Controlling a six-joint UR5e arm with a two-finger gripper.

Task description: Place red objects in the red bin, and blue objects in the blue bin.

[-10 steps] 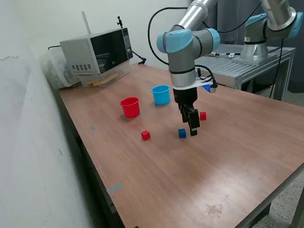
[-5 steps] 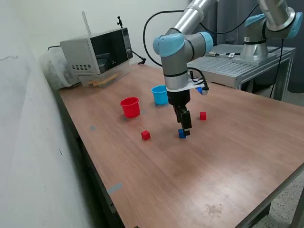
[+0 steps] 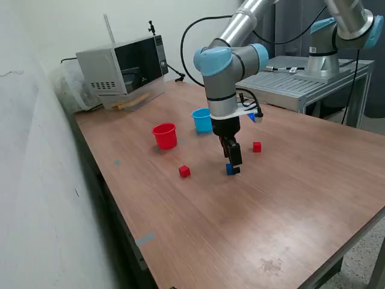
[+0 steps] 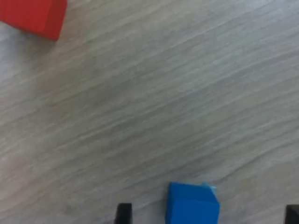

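My gripper (image 3: 233,166) is low over the table, right at a small dark blue cube (image 3: 230,170). In the wrist view the blue cube (image 4: 191,205) lies on the wood between my two dark fingertips (image 4: 124,213), nearer one of them, and the gripper (image 4: 208,215) is open. One red cube (image 3: 184,171) lies toward the exterior view's left, another red cube (image 3: 257,147) toward its right. A red cube (image 4: 35,16) also shows at the wrist view's edge. The red cup (image 3: 165,135) and the light blue cup (image 3: 202,120) stand upright behind the arm.
A microwave (image 3: 123,66) sits at the table's far corner by the wall. A second robot base on a metal stand (image 3: 322,60) is beyond the table at the exterior view's right. The table edge (image 3: 129,241) runs along the exterior view's left.
The arm has swung toward the exterior view's left and come down, so the gripper now sits around the blue cube instead of beside it. The cubes and cups have not moved.
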